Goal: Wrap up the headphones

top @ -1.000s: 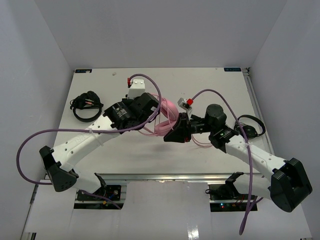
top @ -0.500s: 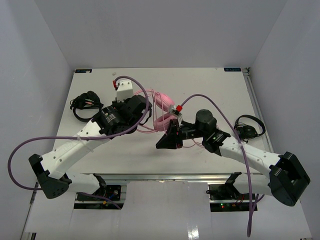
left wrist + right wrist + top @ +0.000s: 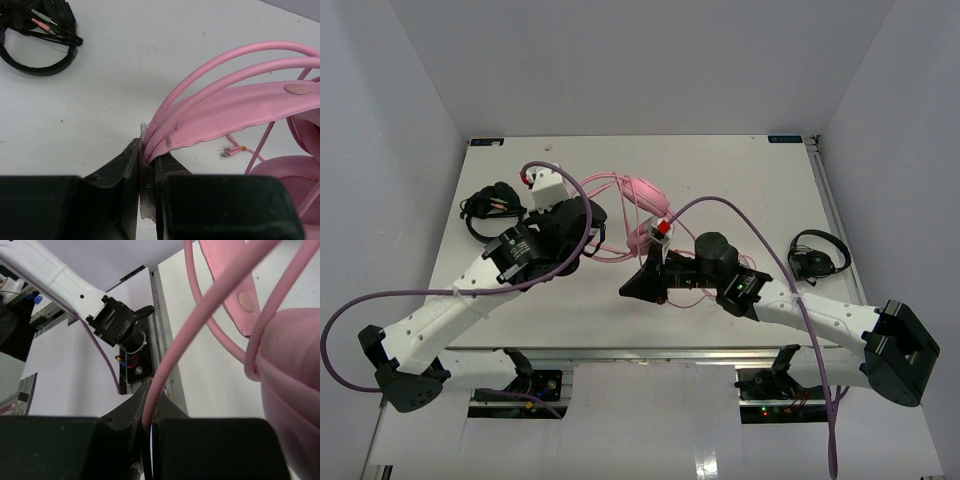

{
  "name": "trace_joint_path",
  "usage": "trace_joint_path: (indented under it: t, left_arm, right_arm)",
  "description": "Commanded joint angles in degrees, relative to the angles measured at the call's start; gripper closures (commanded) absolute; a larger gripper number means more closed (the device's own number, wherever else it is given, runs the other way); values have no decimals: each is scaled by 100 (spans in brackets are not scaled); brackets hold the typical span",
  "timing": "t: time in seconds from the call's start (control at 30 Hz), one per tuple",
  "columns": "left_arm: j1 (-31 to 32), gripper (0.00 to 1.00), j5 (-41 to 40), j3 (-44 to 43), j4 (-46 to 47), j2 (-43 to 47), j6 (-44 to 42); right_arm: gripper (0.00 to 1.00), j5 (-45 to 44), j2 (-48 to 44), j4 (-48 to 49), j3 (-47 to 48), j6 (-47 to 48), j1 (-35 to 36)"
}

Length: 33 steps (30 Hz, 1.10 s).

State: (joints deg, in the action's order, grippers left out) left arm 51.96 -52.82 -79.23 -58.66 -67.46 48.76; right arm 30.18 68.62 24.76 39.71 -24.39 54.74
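1. Pale grey walls (image 3: pixel 640 60) closed in the white bench (image 3: pixel 750 170) on three sides, and its top was matte with a few small specks.
2. On the far half of the bench, between my two arms, were the pink headphones (image 3: pixel 648 193).
3. My left pincer (image 3: pixel 148 170) was clamped shut on the edge of the headband (image 3: pixel 240 112), which arched up and away to the right above the bench.
4. My right pincer (image 3: pixel 150 427) was closed on the thin pink cable (image 3: pixel 200 315), which ran up from between my fingers past a padded ear cup (image 3: pixel 295 390).
5. A small plug (image 3: pixel 231 151) at the cable's end lay flat on the bench beneath the headband's arch.
6. One black headset (image 3: pixel 490 210) rested near the bench's left edge, and the other black headset (image 3: pixel 817 252) near its right edge, both well apart from the pink pair.
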Motion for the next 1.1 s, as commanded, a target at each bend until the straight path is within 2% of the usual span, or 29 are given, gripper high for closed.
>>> trace_joint_path:
  t: [0.0, 0.27, 0.73, 1.07]
  left_arm:
    - [-37, 100, -166, 72, 565, 207, 615]
    - [-45, 100, -45, 134, 777, 140, 660]
    - [-56, 100, -96, 423, 1022, 190, 607]
    - [-160, 100, 17, 37, 903, 563, 557]
  right_arm:
    - [92, -832, -46, -40, 390, 232, 313]
    - [92, -1419, 302, -206, 721, 449, 737]
    - [92, -1465, 749, -779, 1851, 726, 1131]
    - [92, -2311, 493, -279, 546, 758, 1401]
